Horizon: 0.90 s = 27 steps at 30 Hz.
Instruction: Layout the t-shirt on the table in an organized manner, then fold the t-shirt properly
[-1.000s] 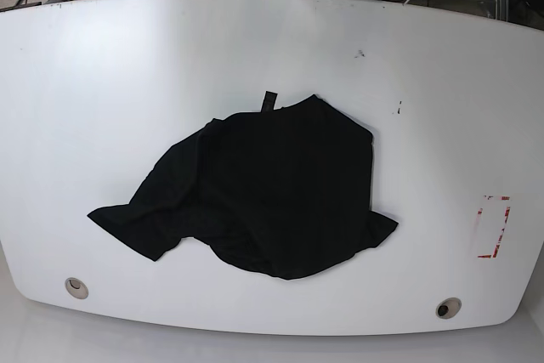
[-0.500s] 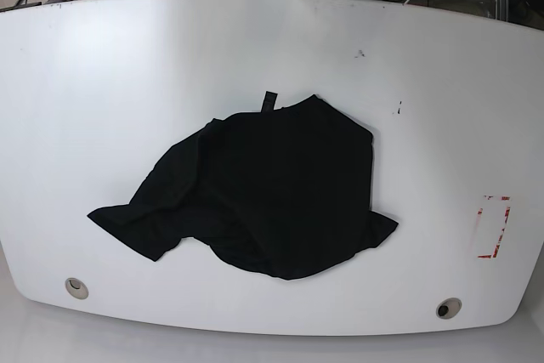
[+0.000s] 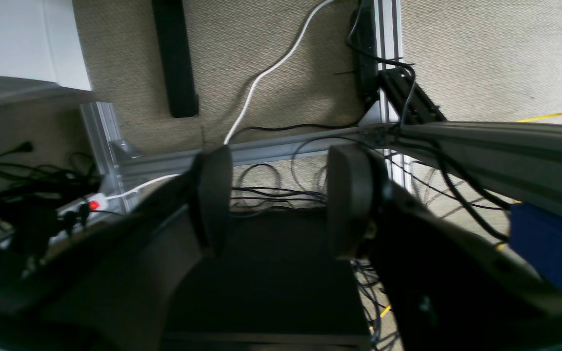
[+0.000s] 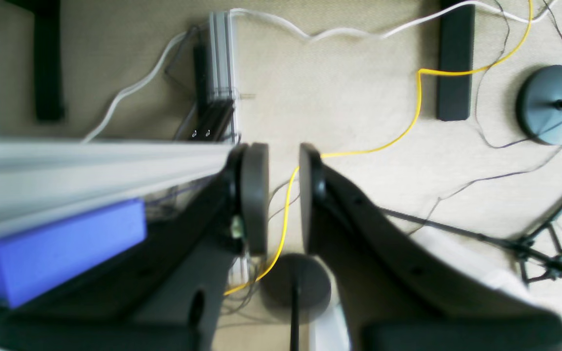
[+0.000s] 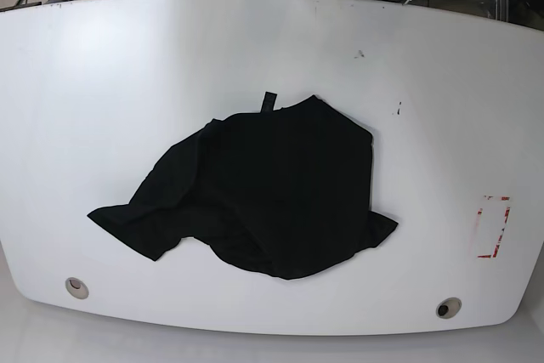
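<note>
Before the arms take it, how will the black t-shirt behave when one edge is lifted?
The t-shirt lies crumpled with soft folds, so it will probably hang limp rather than keep its shape. It looks thin, so likely light. The table is glossy, so the cloth may slide when it is pulled.

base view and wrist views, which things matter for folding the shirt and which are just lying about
For the job:
t-shirt, crumpled
table
left gripper and right gripper, jaws open, both off the table

Just lying about:
red tape rectangle
two grommet holes
yellow cable
blue box
</note>
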Motion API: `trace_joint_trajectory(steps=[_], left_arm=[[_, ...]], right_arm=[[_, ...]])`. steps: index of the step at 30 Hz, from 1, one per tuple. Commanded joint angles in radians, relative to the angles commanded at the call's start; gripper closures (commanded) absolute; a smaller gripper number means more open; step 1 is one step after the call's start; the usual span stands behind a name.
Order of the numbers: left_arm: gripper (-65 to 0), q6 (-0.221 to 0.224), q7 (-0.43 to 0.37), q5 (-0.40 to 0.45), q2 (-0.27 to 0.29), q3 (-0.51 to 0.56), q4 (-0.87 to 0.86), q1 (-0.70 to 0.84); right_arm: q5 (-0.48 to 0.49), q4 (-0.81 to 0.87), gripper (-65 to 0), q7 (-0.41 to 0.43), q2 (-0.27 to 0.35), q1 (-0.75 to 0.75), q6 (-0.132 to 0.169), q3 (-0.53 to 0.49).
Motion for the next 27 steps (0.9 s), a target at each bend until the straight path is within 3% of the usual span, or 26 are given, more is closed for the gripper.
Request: trace_joint_trajectory(steps=[4,27], left_arm=[[-28.2,0.0,-0.009,0.0,0.0,0.0,0.04,0.018],[-28.1,0.0,-0.009,-0.002,0.0,0.0,0.031,0.046]], right_arm=[[0.0,0.0,-4.0,0.0,0.0,0.0,0.0,0.0],[0.002,0.051,-4.0,0.002,-0.005,-0.078,0.002,0.0]])
